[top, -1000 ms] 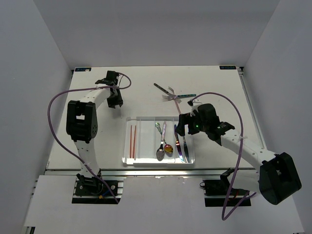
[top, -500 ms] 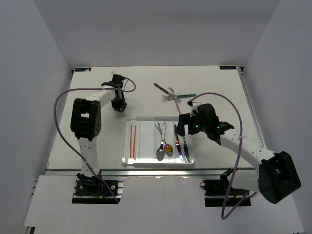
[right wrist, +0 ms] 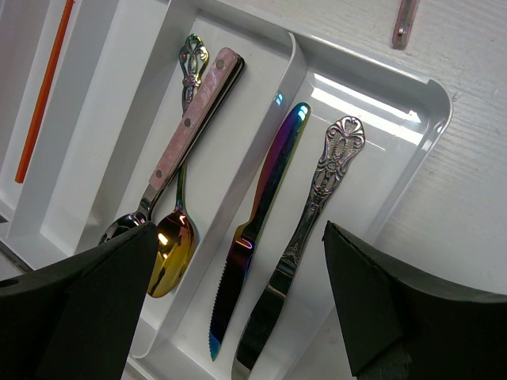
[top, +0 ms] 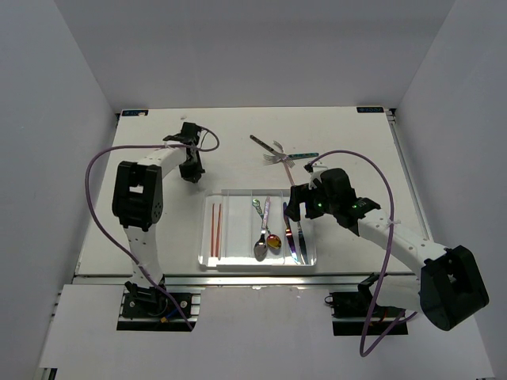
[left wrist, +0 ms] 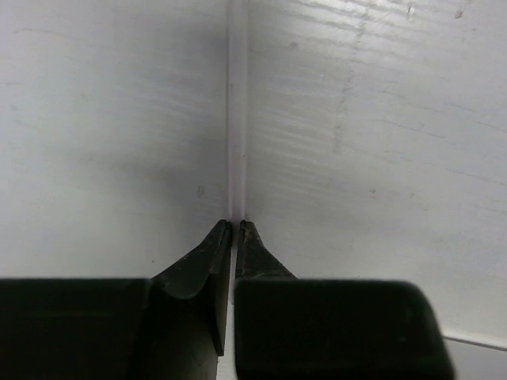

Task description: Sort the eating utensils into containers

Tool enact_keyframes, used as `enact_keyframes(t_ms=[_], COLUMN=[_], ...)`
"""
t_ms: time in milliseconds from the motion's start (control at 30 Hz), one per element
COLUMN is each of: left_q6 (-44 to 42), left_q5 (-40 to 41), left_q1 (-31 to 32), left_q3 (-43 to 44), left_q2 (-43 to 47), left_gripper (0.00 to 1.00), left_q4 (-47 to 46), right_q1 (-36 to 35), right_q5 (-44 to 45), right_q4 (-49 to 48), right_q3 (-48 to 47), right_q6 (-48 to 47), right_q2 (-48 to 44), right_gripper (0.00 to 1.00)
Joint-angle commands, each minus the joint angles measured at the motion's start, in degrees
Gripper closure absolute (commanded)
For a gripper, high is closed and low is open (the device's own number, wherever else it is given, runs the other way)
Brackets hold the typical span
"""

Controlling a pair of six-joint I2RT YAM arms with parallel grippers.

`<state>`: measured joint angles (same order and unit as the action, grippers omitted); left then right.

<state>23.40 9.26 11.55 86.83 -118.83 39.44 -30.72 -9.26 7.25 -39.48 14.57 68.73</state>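
The clear tray [top: 238,195] lies at the table's front centre. Its left compartment holds two red-orange chopsticks [top: 215,229]. A middle one holds a pink-handled spoon [right wrist: 190,119] and a gold spoon [right wrist: 170,253]. In the right one lie an iridescent knife [right wrist: 261,214] and an ornate silver knife [right wrist: 317,206]. My right gripper [top: 295,207] hangs open over those knives, fingers wide apart [right wrist: 238,237] and empty. Three forks [top: 277,152] lie crossed on the table behind the tray. My left gripper [top: 190,172] is low over bare table left of the tray's far corner, its tips [left wrist: 235,223] almost touching, a thin pale stick between them.
The pale thin stick [left wrist: 236,119] runs out over the table from the left fingertips. White walls enclose the table on three sides. The right arm's purple cable [top: 372,170] arches above the table right of the forks.
The left gripper's fingers have closed together, and that wrist has shifted slightly right and toward the tray. The right arm and all the utensils have not moved.
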Motion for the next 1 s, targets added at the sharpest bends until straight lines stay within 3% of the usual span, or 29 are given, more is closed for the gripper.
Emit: enact_keyframes(t_ms=[0,267,467,567,733,967], left_q6=[0.77,0.07,4.63,11.12,15.71,19.48], left_q5=[2.96,-1.34,1.81,3.66,4.11,4.98], left_q1=[-0.04,2.5,15.41,22.79,27.82,31.95], left_q3=[-0.78,-7.08,-18.96,-27.13,-36.71,-42.69], left_q2=[8.94,21.96,30.48,35.84,44.8,47.28], left_gripper=[1.0,1.0,1.0,1.0,1.0,1.0], left_q4=[-0.06,-0.77,-1.38,-3.22,-4.99,-5.78], right_q1=[0.31,0.31,0.31,0.31,0.31,0.31], right_q5=[-0.76,-0.5,0.99,1.78,1.61,1.52], right_q4=[-1.53,-1.36,-1.27,-1.18,-0.92,-0.83], right_q3=[-0.51,-0.68,-0.59,-0.51,-0.59,-1.3], right_q6=[-0.68,-0.68,-0.42,-0.42,-0.33,-0.33], right_q2=[-0.35,-0.09,-1.23,-1.84,-1.49,-0.79], right_gripper=[0.11,0.11,0.11,0.11,0.11,0.11])
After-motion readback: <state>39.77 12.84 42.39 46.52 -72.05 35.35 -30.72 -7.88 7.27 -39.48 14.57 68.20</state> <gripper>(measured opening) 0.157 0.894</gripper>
